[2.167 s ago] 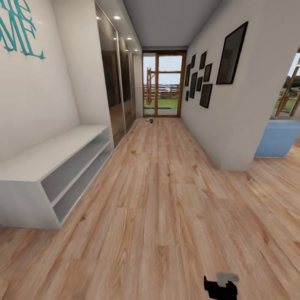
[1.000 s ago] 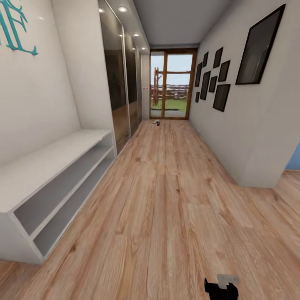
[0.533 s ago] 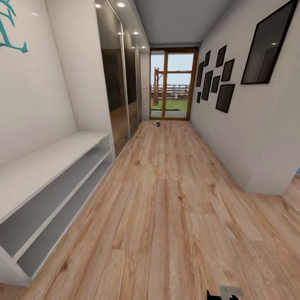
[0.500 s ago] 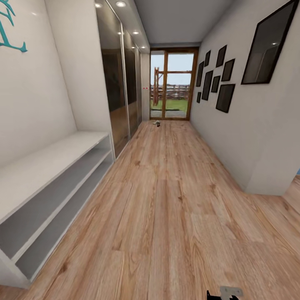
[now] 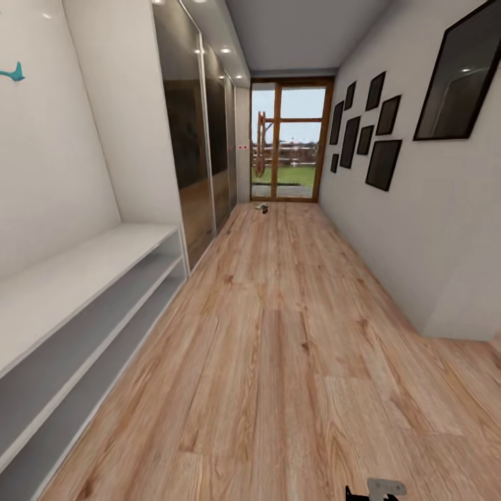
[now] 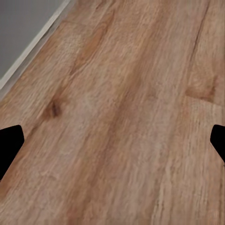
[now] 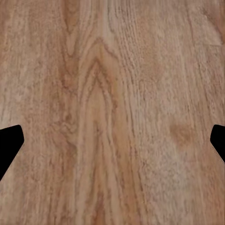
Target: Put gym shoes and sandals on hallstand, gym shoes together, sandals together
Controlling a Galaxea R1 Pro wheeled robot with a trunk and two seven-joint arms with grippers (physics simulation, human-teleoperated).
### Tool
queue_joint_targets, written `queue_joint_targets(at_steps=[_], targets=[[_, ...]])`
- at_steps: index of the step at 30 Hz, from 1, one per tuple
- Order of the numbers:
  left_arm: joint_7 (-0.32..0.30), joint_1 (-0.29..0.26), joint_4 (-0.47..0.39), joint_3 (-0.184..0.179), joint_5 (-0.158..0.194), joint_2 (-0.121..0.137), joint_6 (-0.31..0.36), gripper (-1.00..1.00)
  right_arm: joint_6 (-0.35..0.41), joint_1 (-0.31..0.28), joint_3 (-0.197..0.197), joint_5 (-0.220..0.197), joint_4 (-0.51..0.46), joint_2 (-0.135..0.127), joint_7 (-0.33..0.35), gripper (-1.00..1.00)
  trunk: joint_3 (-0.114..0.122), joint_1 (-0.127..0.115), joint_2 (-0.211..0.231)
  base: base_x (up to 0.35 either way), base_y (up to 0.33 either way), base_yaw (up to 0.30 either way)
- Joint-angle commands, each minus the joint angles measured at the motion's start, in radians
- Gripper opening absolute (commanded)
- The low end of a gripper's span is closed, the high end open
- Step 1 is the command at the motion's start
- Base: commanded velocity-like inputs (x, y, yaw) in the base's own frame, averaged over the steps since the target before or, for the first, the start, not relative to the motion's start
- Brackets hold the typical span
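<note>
Rolling toward small shoes [image 5: 262, 206] at centre frame by the far door, I should hold mid-corridor, hallstand [image 5: 76, 278] lower left; both grippers gape wide, empty.

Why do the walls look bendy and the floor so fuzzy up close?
Head view: the wide lens stretches the edges, so the hallstand and picture frames lean outward; ceiling spotlights glare off the glossy wardrobe doors; the small things by the far door are too tiny to make out. Both wrist views: the corridor floor grain looks soft and blurry.
</note>
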Motion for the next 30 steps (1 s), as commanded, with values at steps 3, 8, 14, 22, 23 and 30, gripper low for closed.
queue_joint_targets(at_steps=[3,8,14,22,23,30], targets=[[-0.001,-0.001,0.001,0.001,0.003,0.0,-0.003,1.0,-0.003,0.0,0.009,-0.01,0.001,0.0,-0.001,1.0,-0.001,0.0,0.0,0.339,0.0,0.0],[-0.001,-0.001,0.001,-0.001,0.002,0.0,-0.003,1.0,-0.003,0.0,0.009,-0.01,0.001,0.0,-0.001,1.0,-0.001,0.0,0.0,0.339,0.0,0.0],[-0.001,-0.001,0.001,-0.001,0.002,-0.001,-0.003,1.0,-0.003,0.0,0.009,-0.01,0.001,0.0,-0.001,1.0,-0.001,0.0,0.0,0.339,0.0,0.0],[-0.001,-0.001,0.001,-0.001,0.002,-0.001,-0.003,1.0,-0.003,0.0,0.009,-0.01,0.001,0.0,-0.001,1.0,-0.001,0.0,0.0,0.339,0.0,0.0],[-0.001,-0.001,0.001,-0.002,0.002,-0.002,-0.003,1.0,-0.003,0.0,0.009,-0.01,0.001,0.0,-0.001,1.0,-0.001,0.0,0.0,0.339,0.0,0.0],[-0.002,-0.001,0.001,-0.002,0.002,-0.002,-0.003,1.0,-0.003,0.0,0.009,-0.01,0.001,0.0,-0.001,1.0,-0.001,0.0,0.0,0.339,0.0,0.0]])
